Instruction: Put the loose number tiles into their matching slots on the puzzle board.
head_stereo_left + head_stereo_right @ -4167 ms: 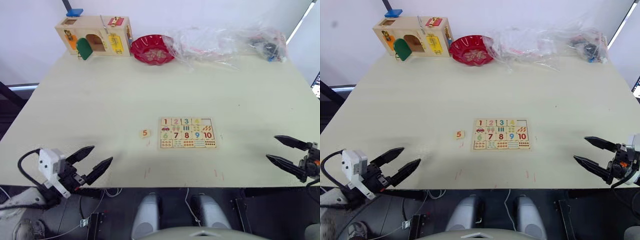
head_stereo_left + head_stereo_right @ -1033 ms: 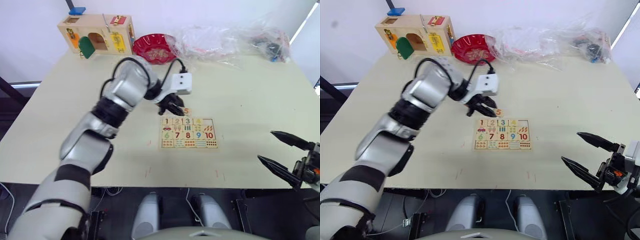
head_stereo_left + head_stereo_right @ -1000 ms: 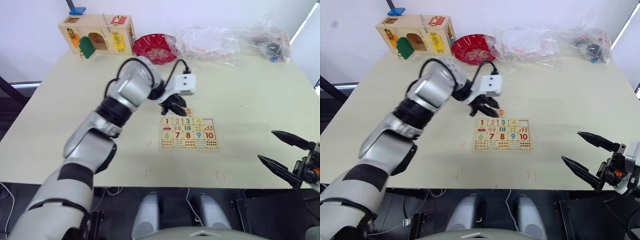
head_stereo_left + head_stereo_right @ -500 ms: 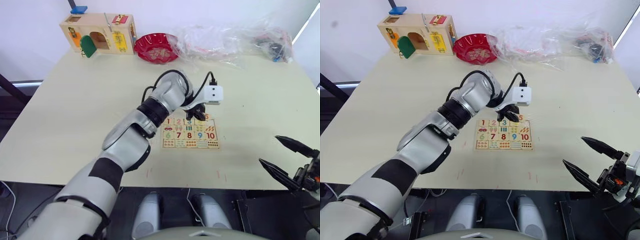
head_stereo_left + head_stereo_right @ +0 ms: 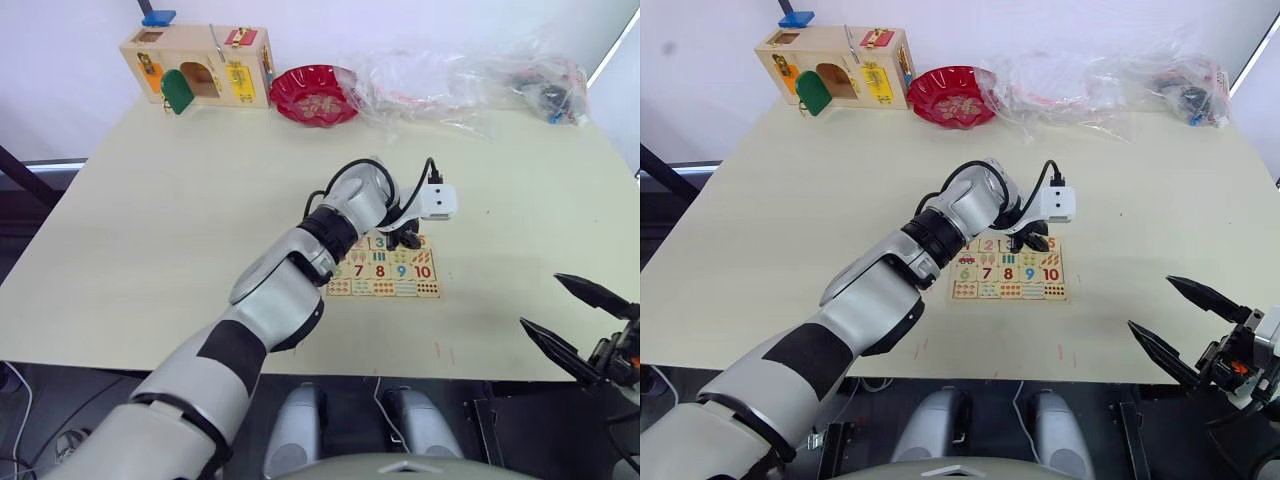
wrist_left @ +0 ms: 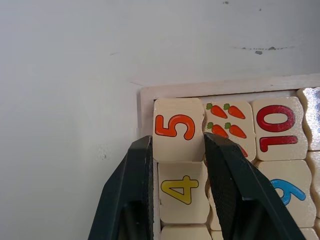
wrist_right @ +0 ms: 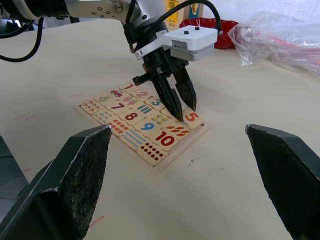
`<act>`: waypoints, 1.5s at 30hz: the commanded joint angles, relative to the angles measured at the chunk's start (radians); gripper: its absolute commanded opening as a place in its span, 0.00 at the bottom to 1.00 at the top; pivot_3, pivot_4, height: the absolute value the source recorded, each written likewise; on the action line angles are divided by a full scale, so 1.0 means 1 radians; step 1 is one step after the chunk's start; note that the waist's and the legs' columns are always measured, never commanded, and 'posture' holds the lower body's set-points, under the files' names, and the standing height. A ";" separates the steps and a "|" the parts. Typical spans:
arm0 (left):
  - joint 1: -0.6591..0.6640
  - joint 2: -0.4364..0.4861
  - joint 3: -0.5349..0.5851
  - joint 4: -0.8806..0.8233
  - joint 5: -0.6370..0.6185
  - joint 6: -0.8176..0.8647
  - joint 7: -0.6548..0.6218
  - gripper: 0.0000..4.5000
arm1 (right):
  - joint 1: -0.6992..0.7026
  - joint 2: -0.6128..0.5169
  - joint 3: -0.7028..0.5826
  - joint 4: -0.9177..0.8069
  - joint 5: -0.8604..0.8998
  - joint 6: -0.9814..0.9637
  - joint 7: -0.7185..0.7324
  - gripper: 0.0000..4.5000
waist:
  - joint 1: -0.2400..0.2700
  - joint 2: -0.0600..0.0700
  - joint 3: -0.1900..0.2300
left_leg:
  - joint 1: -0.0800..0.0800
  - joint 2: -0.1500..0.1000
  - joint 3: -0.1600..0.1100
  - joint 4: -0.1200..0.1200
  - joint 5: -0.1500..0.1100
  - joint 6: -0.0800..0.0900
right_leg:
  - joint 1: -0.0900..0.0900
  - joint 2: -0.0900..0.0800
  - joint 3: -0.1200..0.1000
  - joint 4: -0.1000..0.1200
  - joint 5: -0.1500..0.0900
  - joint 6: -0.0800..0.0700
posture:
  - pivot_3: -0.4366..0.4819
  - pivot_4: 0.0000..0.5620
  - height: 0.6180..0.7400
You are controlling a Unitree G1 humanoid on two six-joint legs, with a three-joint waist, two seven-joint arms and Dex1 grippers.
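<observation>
The puzzle board (image 6: 225, 86) lies flat in the middle of the table, with digits 1 to 4 in its top row and 6 to 10 below. My left gripper (image 5: 404, 238) is shut on the loose number tile 5 (image 6: 174, 129), one black finger (image 6: 134, 172) on each side. The tile sits at the end slot of the top row, next to tile 4 (image 6: 182, 189) and the carrot picture; I cannot tell whether it lies fully in. My right gripper (image 5: 1185, 325) hangs open off the table's near right edge, well clear of the board.
At the back left stands a wooden box with coloured doors (image 5: 195, 68), a red bowl (image 5: 318, 96) beside it, and crumpled clear plastic bags (image 5: 470, 75) along the back right. My left arm reaches across the table's middle to the board.
My left gripper has carried tile 5 to the right along the board's far edge and brought it down at the end of the top row. The right gripper has moved a little up and sideways, still open.
</observation>
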 commanded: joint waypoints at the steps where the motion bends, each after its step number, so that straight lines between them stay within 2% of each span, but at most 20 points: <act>1: -0.031 -0.013 0.017 -0.012 0.009 -0.013 0.001 0.22 | 0.010 0.004 -0.018 -0.039 0.004 -0.024 -0.010 1.00 | 0.000 0.000 0.000 | 0.000 0.000 -0.001 0.000 0.000 0.000 | 0.000 0.000 0.000 0.000 0.000 0.000 | 0.48 0.27 1.00; 45: -0.010 -0.020 0.014 -0.029 0.045 -0.021 -0.017 0.22 | 0.022 0.005 -0.006 -0.057 0.010 -0.024 -0.035 1.00 | 0.000 0.000 0.000 | -0.002 -0.001 -0.002 0.001 0.000 0.000 | 0.000 0.000 -0.001 0.000 0.001 0.000 | 0.48 0.27 1.00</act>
